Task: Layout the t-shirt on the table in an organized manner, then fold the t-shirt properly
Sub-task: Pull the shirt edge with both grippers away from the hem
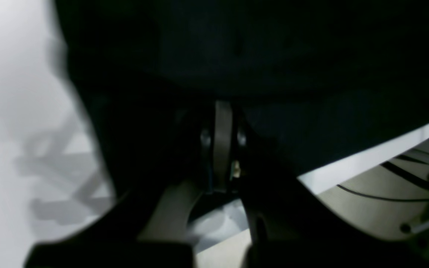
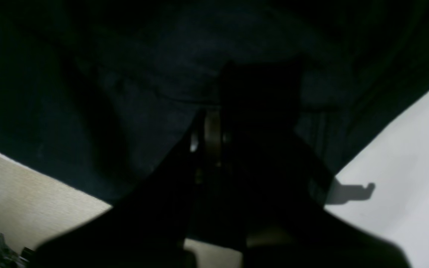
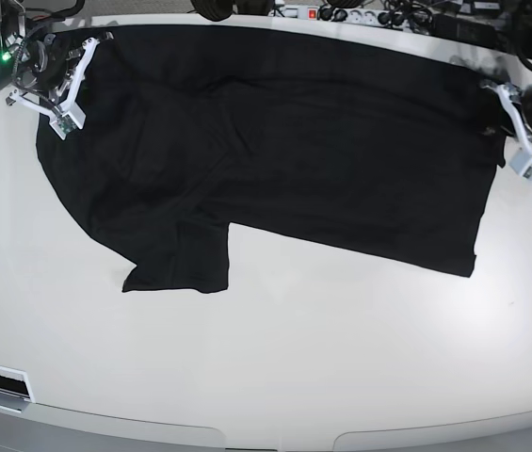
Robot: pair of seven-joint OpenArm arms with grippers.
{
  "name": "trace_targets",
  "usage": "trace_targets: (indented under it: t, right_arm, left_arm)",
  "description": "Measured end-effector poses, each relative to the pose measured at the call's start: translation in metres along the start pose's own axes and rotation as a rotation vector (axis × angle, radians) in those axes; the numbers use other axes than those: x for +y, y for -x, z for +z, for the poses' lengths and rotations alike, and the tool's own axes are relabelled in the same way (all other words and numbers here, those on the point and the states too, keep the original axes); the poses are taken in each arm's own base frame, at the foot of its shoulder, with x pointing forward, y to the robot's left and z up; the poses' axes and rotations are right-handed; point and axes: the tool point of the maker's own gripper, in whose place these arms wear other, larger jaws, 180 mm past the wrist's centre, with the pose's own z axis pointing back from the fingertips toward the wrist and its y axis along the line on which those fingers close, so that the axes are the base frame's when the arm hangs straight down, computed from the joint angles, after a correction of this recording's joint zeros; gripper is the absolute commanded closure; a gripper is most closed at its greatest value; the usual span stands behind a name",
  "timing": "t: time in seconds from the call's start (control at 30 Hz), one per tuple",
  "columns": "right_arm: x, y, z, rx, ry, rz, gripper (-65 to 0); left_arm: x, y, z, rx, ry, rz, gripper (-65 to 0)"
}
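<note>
Base view, left to right. Right gripper (image 3: pixel 63 118) sits at the far-left edge of the shirt (image 3: pixel 284 160), near the far rim of the table (image 3: pixel 275 367); its jaws are pressed together, and its wrist view shows dark cloth bunched right up against them, so I judge it clamped on the shirt's edge — the pinch itself is too dark to see outright.

Shirt lies spread across the far half of the table, mostly flat; one sleeve (image 3: pixel 176 264) juts toward the near side at left; the body runs rightward to a straight edge; light wrinkles through the middle; far edge close to the table rim.

Left gripper (image 3: pixel 522 160) stands at the shirt's far-right corner; jaws likewise closed; in its wrist view the cloth (image 1: pixel 237 48) fills the frame just above the fingers (image 1: pixel 222 141) and seems caught between them; table edge and cables show at lower right.

Step in hand, as judged: the layout stage — both arms gripping opposite ends, tensioning the cloth to flatten it; folding not yet begun.

Next move calls for: a pull on the left gripper's end while the right gripper stays nearly still, so the shirt lies square; then release of both ends together; uneven tension would skew the body or drag the sleeve under.
</note>
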Motion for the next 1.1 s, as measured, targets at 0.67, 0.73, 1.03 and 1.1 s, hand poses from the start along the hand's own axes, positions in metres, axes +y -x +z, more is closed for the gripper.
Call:
trace_targets:
  t: [0.67, 0.73, 1.03, 1.1]
  right_arm:
    - [-0.001, 0.003, 0.000, 0.018, 0.002, -0.003, 0.0]
    - [-0.001, 0.003, 0.000, 0.018, 0.002, -0.003, 0.0]
    - [0.005, 0.009, 0.001, 0.061, -0.039, 0.002, 0.0]
    - [0.007, 0.012, 0.001, 0.077, -0.053, 0.008, 0.0]
  left_arm:
    - [0.001, 0.049, -0.020, 0.090, -0.002, 0.086, 0.0]
    - [0.000, 0.055, -0.018, 0.105, -0.001, 0.087, 0.0]
    - [-0.010, 0.071, -0.006, 0.176, 0.006, 0.033, 0.0]
    - [-0.011, 0.073, -0.005, 0.185, 0.005, 0.022, 0.0]
